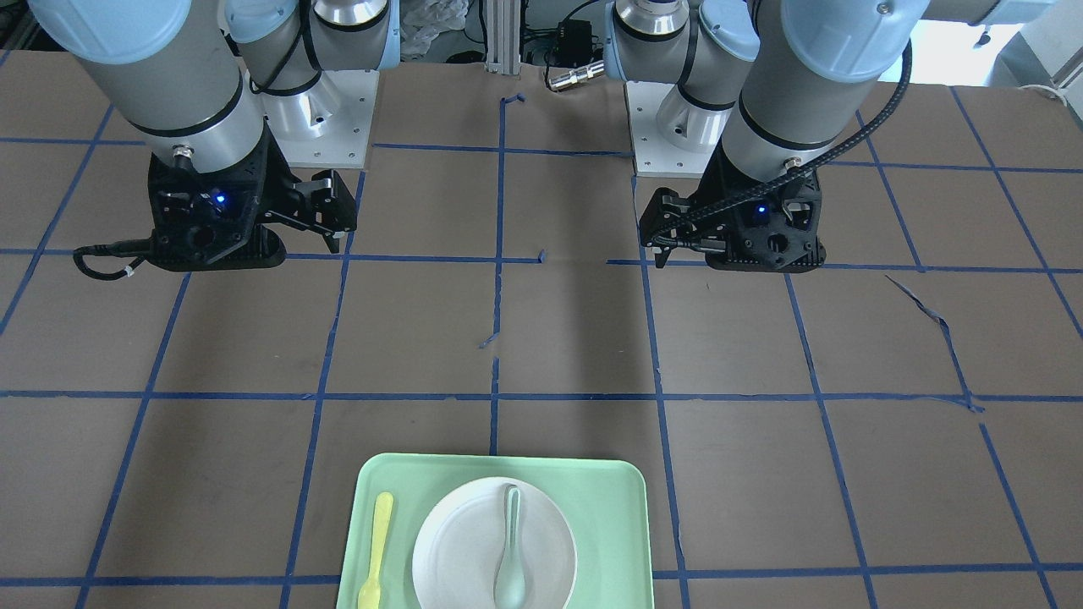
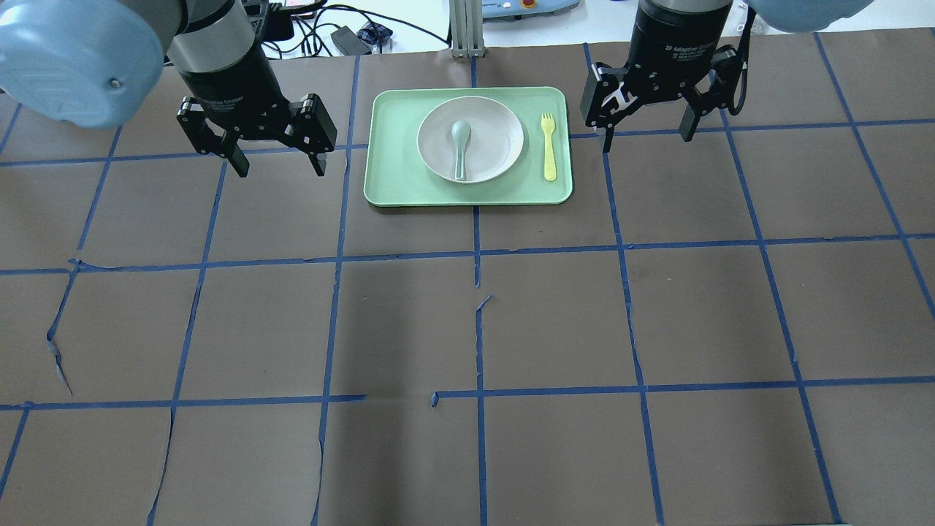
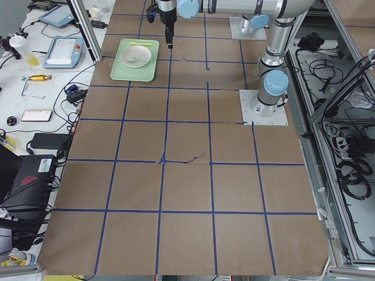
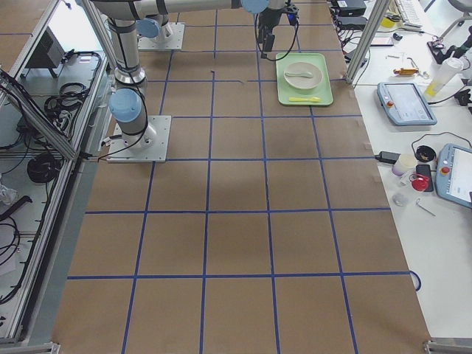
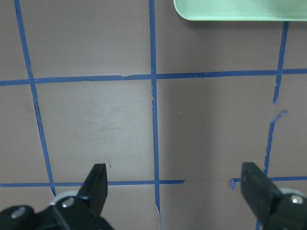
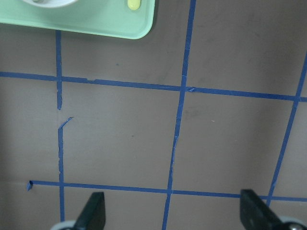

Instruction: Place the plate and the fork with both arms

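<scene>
Plate [image 2: 499, 139] and fork [image 2: 548, 146] are both seen on a mint-green tray [image 2: 394, 146], which is set at the far middle of the brown table [image 2: 467, 329] marked with a blue tape grid.

Taken from left to right in the overhead view, the left gripper [image 2: 280, 169] is found first. It is held above the table, apart from the tray's left edge. Its fingers are spread wide and pointed downward, and nothing is gripped between them. In its wrist view only bare table and tape lines are framed by the two fingers, with a strip of the tray at the top.

Next comes the tray. The plate is placed near its middle, and a grey-green spoon [image 2: 460, 146] is laid inside the plate, bowl end away from the robot. The fork is laid flat on the tray just beside the plate's right side, not touching it, tines turned away from the robot.

Last, the right gripper [image 2: 646, 140] is held above the table near the tray's right edge. Its fingers are likewise parted widely, and nothing is held.
</scene>
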### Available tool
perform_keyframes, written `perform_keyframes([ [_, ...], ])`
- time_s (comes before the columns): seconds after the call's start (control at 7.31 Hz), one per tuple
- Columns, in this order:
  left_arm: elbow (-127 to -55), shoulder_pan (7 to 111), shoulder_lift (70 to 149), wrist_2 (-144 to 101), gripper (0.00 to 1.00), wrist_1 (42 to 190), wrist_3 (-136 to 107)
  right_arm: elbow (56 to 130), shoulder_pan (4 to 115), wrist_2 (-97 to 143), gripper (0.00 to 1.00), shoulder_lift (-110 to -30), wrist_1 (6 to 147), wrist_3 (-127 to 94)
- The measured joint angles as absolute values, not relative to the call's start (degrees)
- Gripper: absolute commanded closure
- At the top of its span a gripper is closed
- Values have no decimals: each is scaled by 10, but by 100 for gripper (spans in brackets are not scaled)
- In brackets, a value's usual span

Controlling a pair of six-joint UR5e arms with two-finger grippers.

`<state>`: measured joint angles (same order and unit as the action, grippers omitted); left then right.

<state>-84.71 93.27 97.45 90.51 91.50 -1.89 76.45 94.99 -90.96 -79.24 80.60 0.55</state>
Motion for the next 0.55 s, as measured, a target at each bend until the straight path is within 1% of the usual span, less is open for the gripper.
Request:
perform_keyframes([
  [0.55,-849,933,978,903,0,916,-23,772,953,-906,0,-794,811,6],
])
